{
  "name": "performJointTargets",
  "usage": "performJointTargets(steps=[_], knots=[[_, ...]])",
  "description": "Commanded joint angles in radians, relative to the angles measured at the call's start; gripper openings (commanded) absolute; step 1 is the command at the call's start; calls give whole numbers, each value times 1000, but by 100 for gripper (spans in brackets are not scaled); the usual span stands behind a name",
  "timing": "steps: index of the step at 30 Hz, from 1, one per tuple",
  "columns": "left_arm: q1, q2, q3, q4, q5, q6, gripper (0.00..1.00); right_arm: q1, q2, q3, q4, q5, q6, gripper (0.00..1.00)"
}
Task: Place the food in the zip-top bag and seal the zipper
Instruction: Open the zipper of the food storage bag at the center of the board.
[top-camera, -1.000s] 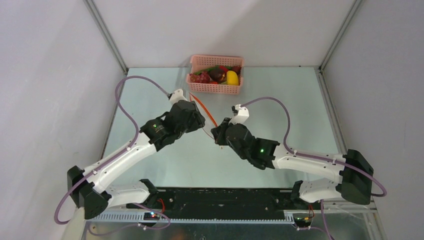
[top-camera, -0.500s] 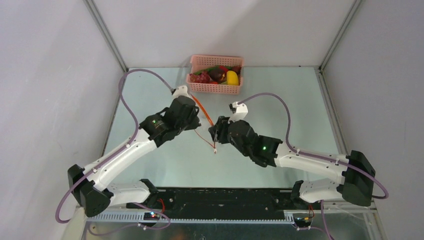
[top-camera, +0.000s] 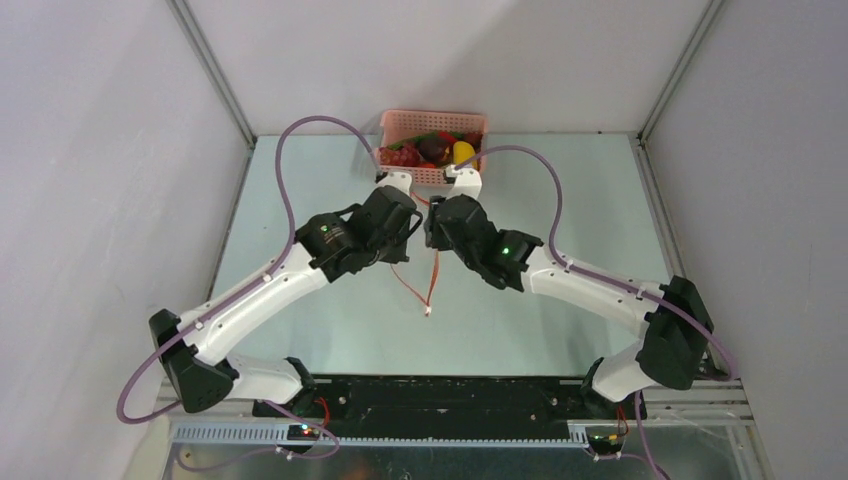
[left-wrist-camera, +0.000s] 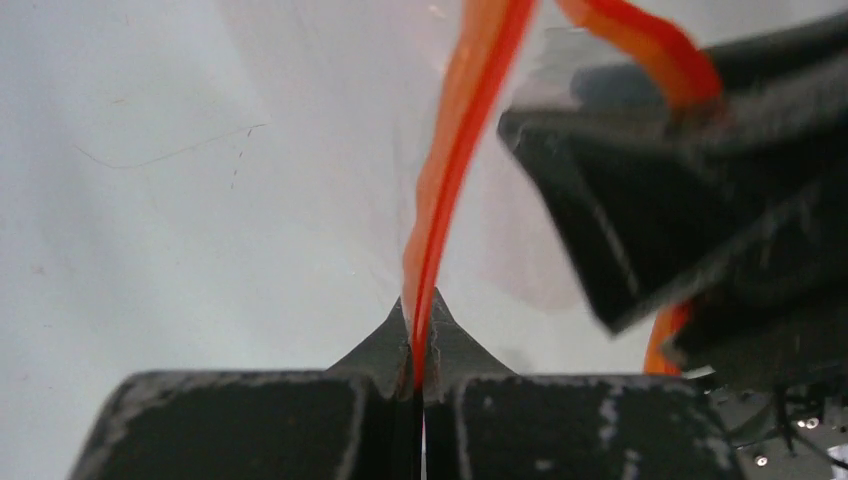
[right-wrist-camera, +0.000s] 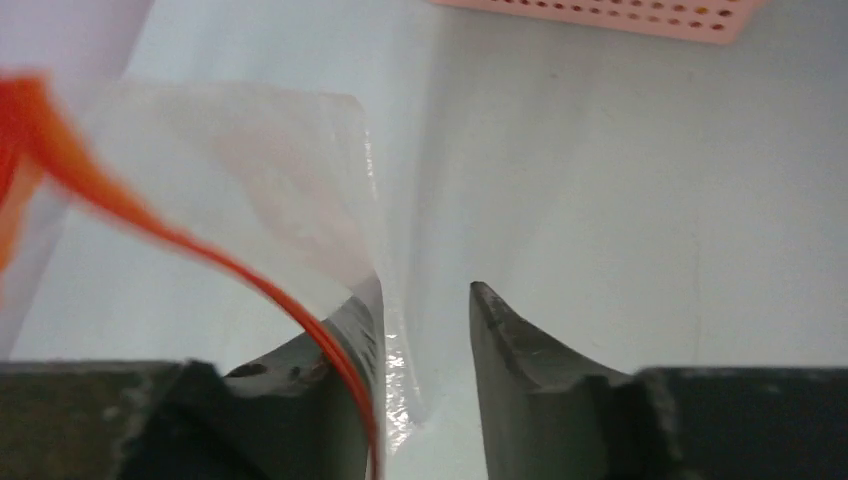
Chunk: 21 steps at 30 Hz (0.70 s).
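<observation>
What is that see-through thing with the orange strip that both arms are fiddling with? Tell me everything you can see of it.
It is a zip-top bag of thin, clear, glossy plastic film, with an orange-red zipper along its mouth. The left gripper pinches the zipper between its shut fingers; the right gripper stands open, the strip lying against one finger. From above, the strip hangs in a narrow loop, ending in a small white tip.
</observation>
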Motion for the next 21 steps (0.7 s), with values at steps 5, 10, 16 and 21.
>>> performJointTargets(steps=[5,10,16,21], knots=[[-9,-43,46,-128,-175,36,0,-78,39,46,-187,-3,87,13],[48,-16,114,-294,-361,-26,0,-95,88,39,-249,-9,102,6],[203,-50,155,-308,-381,-25,0,-137,138,32,-241,-48,101,7],[263,-64,172,-249,-335,3,0,-146,163,32,-120,-178,51,12]])
